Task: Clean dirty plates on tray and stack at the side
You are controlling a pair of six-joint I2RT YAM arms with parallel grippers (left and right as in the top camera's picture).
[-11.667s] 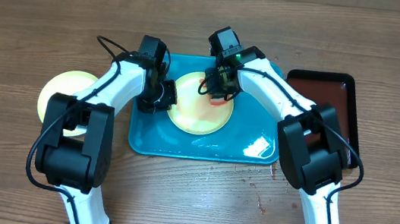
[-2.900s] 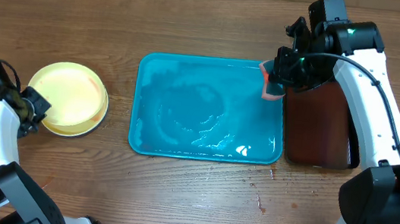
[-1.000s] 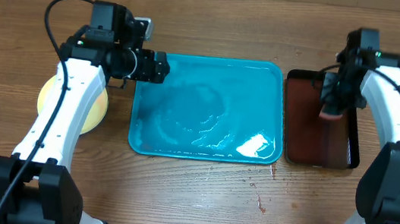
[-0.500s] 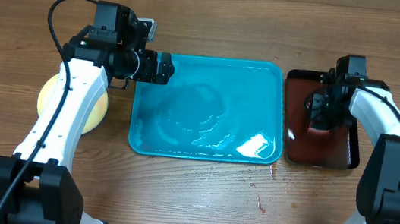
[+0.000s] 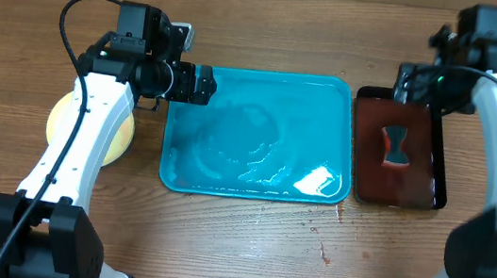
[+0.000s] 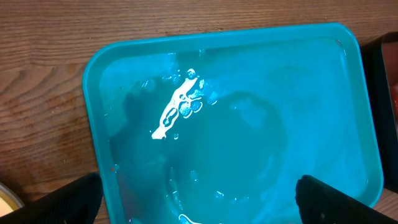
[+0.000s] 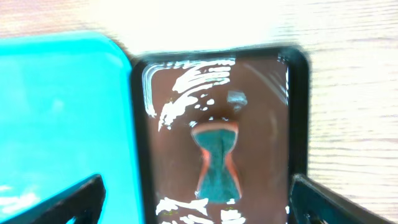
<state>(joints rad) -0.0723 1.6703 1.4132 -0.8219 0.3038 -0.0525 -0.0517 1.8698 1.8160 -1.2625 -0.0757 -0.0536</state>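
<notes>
The teal tray [image 5: 258, 135] lies at the middle of the table, wet and with nothing on it, and it fills the left wrist view [image 6: 236, 124]. A pale yellow-green plate [image 5: 59, 122] sits on the wood to its left, mostly hidden under my left arm. I cannot tell how many plates are stacked there. My left gripper [image 5: 200, 84] hangs open over the tray's far left corner, holding nothing. My right gripper [image 5: 416, 88] is open above the far end of the dark tray, with its fingers [image 7: 68, 202] spread wide and nothing between them.
A narrow black-rimmed reddish tray [image 5: 415, 178] lies right of the teal one. A teal and orange sponge [image 5: 397, 146] rests on it, lying free below my right gripper in the right wrist view [image 7: 217, 162]. Red specks dot the wood near the tray's front right corner [image 5: 325, 253].
My right gripper has opened, left the sponge on the dark tray and drawn up and back from it. The left arm has moved up.
</notes>
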